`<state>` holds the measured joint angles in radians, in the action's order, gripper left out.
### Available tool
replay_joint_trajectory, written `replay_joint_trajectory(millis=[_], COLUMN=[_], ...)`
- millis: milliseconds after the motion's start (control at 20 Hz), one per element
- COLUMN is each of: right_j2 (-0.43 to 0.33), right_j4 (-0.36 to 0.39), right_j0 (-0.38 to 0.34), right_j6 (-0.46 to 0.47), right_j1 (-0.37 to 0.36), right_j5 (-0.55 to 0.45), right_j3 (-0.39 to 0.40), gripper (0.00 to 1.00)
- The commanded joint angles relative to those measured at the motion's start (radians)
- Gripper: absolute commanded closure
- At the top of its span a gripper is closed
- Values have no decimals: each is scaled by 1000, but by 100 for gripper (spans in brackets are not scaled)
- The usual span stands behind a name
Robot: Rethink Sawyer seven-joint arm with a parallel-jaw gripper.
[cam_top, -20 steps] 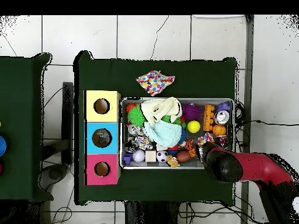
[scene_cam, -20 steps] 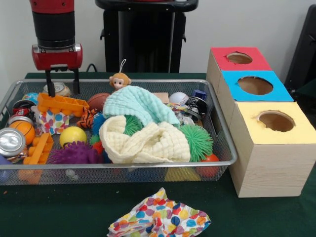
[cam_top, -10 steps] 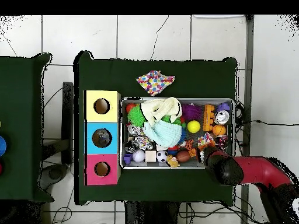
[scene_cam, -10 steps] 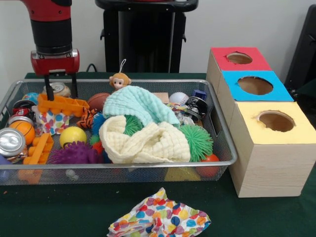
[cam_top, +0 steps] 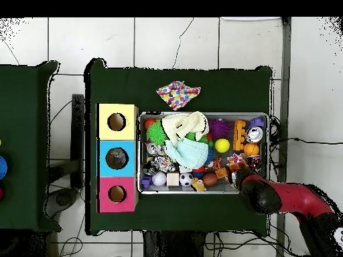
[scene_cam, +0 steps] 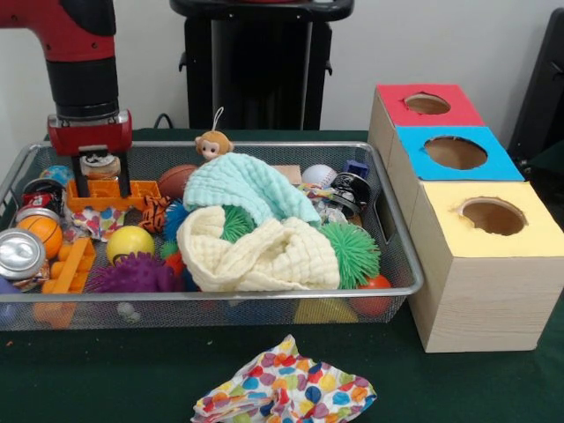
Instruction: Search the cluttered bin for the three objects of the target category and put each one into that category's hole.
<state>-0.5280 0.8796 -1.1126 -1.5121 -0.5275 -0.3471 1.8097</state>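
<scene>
In the front view, the gripper comes down at the upper left of the frame, over the back left corner of the wire bin. Its two dark fingers stand spread apart, with a small can showing between them; whether they touch it cannot be told. The fingertips reach the orange block, which lies tilted just below.

At the left edge lie a silver can, a small basketball and a second orange brick. Right of these sit a yellow ball and a purple spiky ball.

Toward the middle, a monkey figure stands at the back rim, with a brown football beside it. A mint cloth drapes over a cream cloth, and a green spiky ball lies just right of them.

In front of the bin, low in the frame, a polka-dot cloth rests on the green table.

At the right stand three boxes in a row: red-topped box at the back, blue-topped box in between, yellow-topped box nearest, each with a round hole.

In the overhead view, the red arm enters from the lower right and ends over the bin's lower right part.
</scene>
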Motion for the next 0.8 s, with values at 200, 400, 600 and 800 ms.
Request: replay_joint_trajectory(millis=[200,400,600,800], right_j2=[-38,-47,-63,-76], right_j4=[83,86,86,82], right_j0=[-71,-79,-85,-91], right_j6=[171,186,180,169], right_j1=[140,142,152,176], right_j5=[-17,-35,-30,-23], right_j3=[-76,-66,-70,-87], gripper=[0,100,100,100])
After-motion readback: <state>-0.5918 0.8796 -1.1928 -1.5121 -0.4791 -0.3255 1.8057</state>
